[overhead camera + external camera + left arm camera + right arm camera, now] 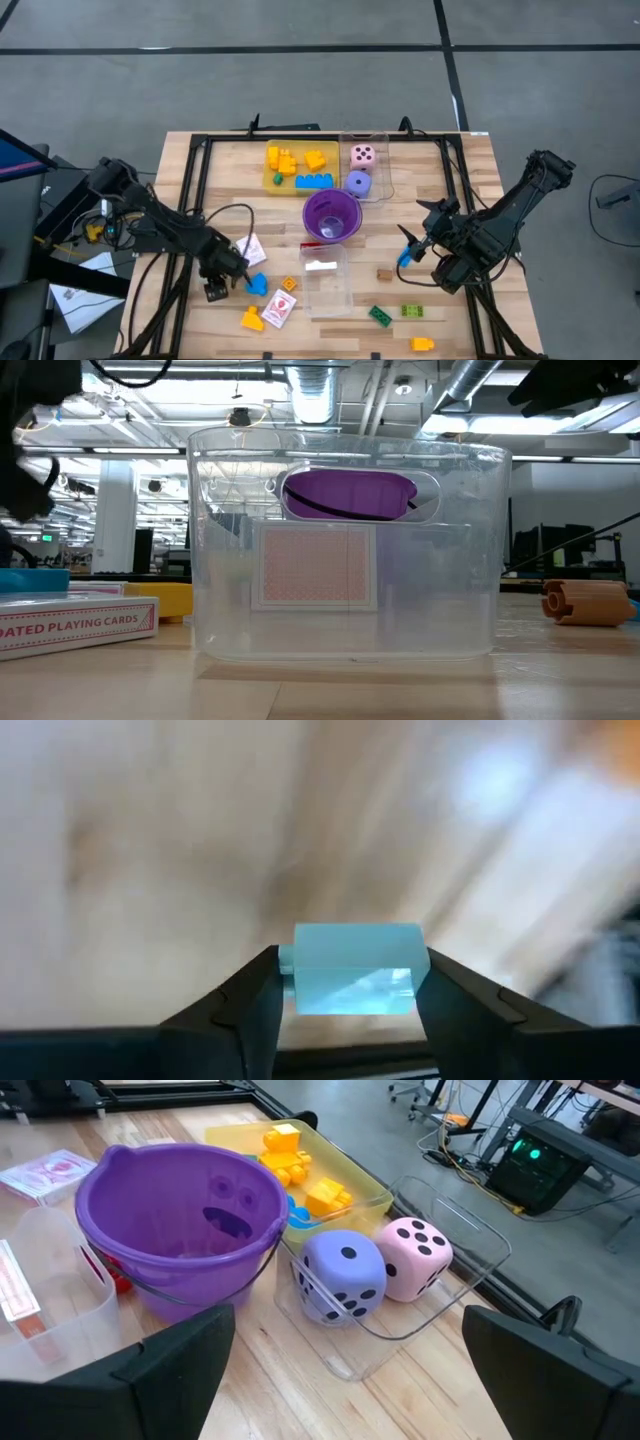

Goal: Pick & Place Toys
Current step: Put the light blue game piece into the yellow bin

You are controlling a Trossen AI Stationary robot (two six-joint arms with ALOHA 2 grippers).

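The left claw (345, 982) grips a light-blue brick (352, 968) between its two fingers, low over the wooden surface (190, 170) at about seven o'clock from the purple cup (331, 216). The step in hand reads as a pick just made: the brick is caught and is being carried off. The right claw (345, 1370) hangs with its fingers spread wide and empty at about three o'clock from the cup, facing the two dice (385, 1270) in their clear tray (470, 1265). Yellow and blue bricks already lie in the yellow tray (270, 182) at about eleven o'clock. Loose pieces, among them a green brick (380, 316) and a card box (281, 306), sit toward six o'clock. The next move likely calls for lifting the brick clear and swinging it to a tray, probably the yellow one, without clipping the cup.
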